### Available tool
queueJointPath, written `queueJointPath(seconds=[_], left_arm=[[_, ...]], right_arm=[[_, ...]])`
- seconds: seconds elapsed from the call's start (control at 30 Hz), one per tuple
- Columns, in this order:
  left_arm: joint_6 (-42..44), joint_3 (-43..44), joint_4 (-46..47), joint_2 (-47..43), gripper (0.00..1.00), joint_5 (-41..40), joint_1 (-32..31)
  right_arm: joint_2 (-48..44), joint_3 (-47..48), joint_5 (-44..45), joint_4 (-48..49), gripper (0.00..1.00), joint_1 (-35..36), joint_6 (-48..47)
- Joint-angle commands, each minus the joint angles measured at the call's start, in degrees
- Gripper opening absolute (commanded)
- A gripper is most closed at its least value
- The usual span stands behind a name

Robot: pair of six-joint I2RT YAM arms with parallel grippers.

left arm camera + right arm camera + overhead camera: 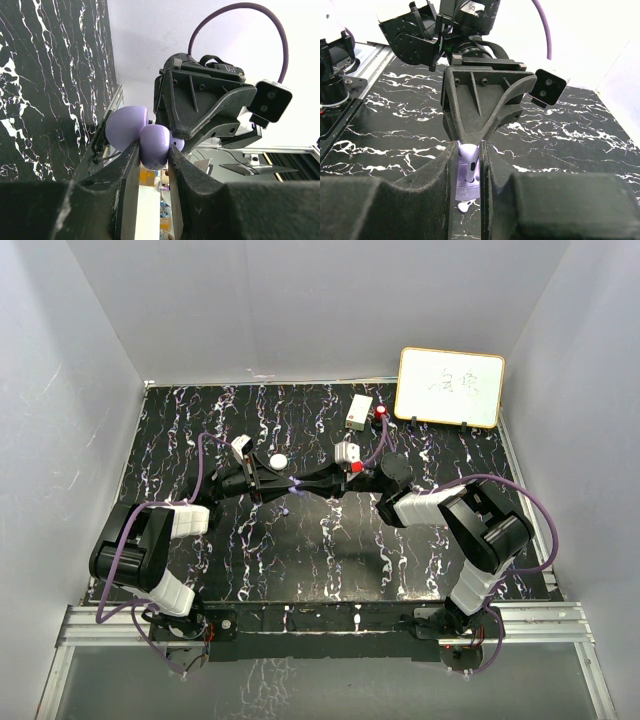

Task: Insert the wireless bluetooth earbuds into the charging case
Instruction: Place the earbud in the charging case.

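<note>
Pinching a white earbud (468, 160) between them, the right fingers (444, 172) look narrow — judged light, slick, best held by its stem. The left fingers (126, 172) clamp the purple case (156, 142)

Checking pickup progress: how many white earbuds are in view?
2. The held earbud is pinched in the right pincer; the loose earbud lies on the table beneath it. More may be hidden.
</note>
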Motion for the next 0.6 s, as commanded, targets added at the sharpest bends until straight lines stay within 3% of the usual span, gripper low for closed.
queueJointPath(seconds=[0.0, 0.57], left_arm=[[0.0, 2.1, 1.1, -3.3, 0.0, 0.6, -0.3], [-0.2, 3.2, 1.2, -3.1, 0.0, 0.2, -0.3]], right_arm=[[0.6, 0.5, 2.3, 1.8, 0.0, -0.5, -1.0], [1.3, -0.1, 1.2, 0.8, 0.0, -0.5, -1.6]])
